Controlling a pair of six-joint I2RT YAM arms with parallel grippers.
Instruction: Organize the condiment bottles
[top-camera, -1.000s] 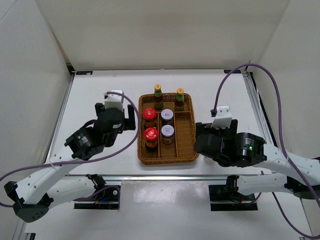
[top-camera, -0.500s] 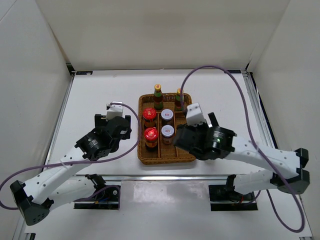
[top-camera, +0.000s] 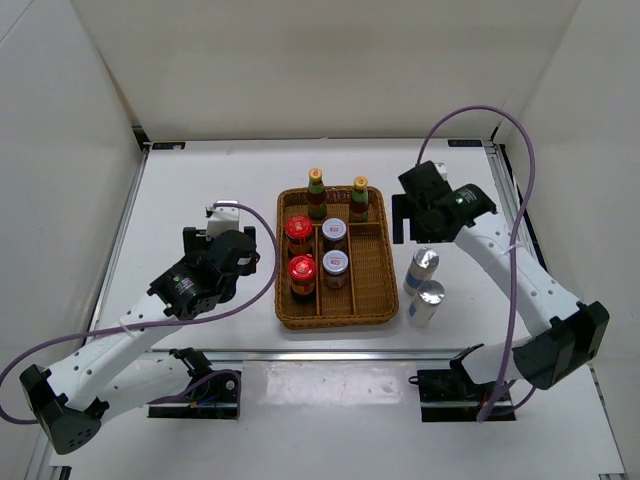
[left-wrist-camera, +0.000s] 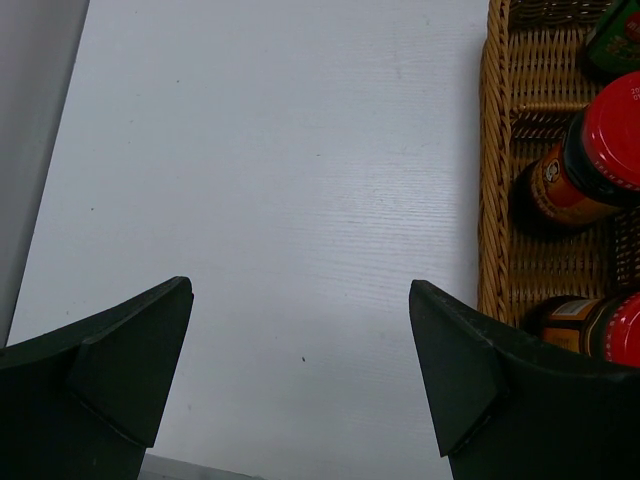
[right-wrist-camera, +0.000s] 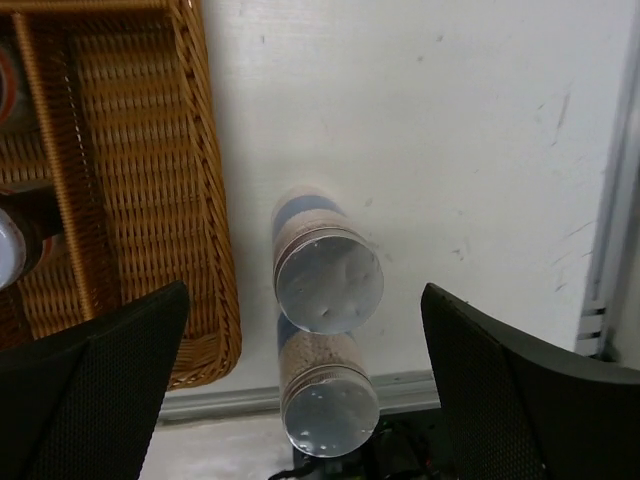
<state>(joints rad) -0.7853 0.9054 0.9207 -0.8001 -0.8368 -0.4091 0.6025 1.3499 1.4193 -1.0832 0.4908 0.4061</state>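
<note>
Right gripper (top-camera: 420, 225) is hanging spread wide above the two tall silver cylinders (right-wrist-camera: 328, 280), gripping nothing; left gripper (left-wrist-camera: 300, 290) is also gaping, over bare table (left-wrist-camera: 260, 180) just left of the wicker tray (left-wrist-camera: 492, 200).

The cylinders are standing upright on the table just right of the tray, one right behind the other, and apparently touching. Jaws closing on the farther one are likely risking a knock to the nearer cylinder (right-wrist-camera: 330, 405). That one is tall and narrow, so it is probably going to topple toward the table's near edge; a finger could also be catching the tray wall. The tray is holding two red-lidded jars (top-camera: 300, 248) in its left lane, two silver-lidded jars (top-camera: 335, 247) in the middle lane and two yellow-capped sauce bottles (top-camera: 316, 192) at the far end. Its right lane is showing only wicker.
</note>
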